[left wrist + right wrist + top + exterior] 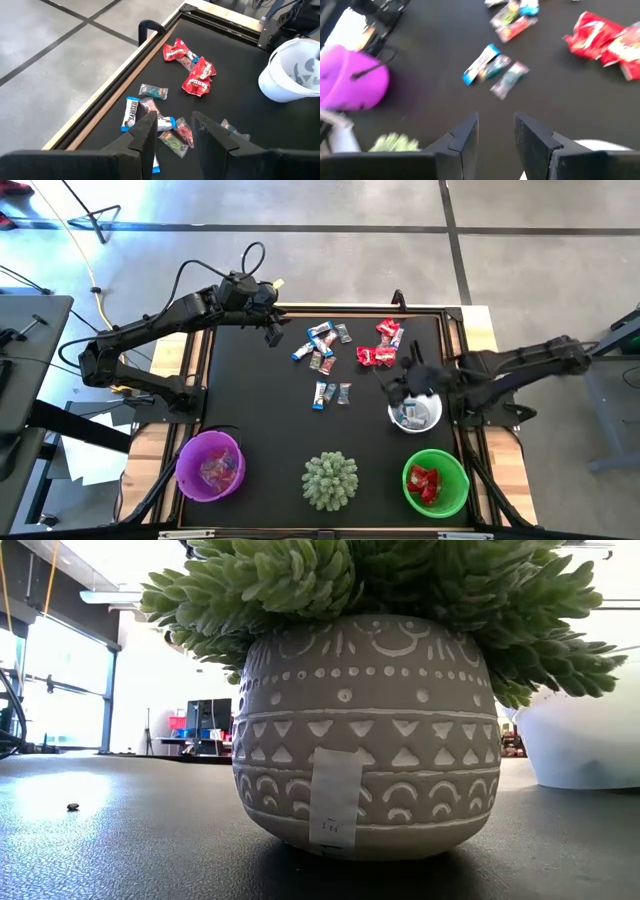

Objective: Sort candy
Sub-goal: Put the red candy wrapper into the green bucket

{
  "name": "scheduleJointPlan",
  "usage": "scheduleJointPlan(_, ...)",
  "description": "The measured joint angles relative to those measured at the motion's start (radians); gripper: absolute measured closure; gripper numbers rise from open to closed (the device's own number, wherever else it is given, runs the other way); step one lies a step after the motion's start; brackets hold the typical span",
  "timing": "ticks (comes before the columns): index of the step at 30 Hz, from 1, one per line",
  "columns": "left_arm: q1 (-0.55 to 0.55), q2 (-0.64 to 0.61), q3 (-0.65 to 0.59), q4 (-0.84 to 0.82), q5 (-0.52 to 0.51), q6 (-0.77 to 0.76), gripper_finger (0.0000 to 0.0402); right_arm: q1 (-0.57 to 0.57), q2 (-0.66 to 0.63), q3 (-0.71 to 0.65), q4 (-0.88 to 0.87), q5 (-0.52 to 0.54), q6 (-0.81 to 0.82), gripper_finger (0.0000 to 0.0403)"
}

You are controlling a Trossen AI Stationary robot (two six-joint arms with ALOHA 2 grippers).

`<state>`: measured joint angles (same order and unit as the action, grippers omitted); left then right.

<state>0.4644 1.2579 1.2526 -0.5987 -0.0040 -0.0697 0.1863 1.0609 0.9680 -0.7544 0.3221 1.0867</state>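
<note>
Right claw hangs over the white bowl's far rim, fingers parted and empty; the left claw waits by the desk's far edge, parted, empty too. From above, candy lies between them, bare desk around it, a purple bowl, plant and green bowl along the near edge.

Low down, the plant pot fills the view.

Left wrist: candy sits just ahead of the fingers, beside the raised edge.

Right wrist: a blue-ended piece lies slantwise beyond the fingers.
</note>
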Motion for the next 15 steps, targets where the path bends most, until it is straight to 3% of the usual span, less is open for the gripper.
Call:
scheduleJointPlan(8,0.0,0.0,0.0,0.003,0.0,0.003,0.0296,-0.309,0.07,0.0,0.017,-0.004,-0.133,0.0285)
scheduleJointPlan(15,0.012,0.0,0.0,0.008,-0.009,0.057,0.0296,-0.472,0.206,0.0,0.022,-0.054,-0.224,0.0285)
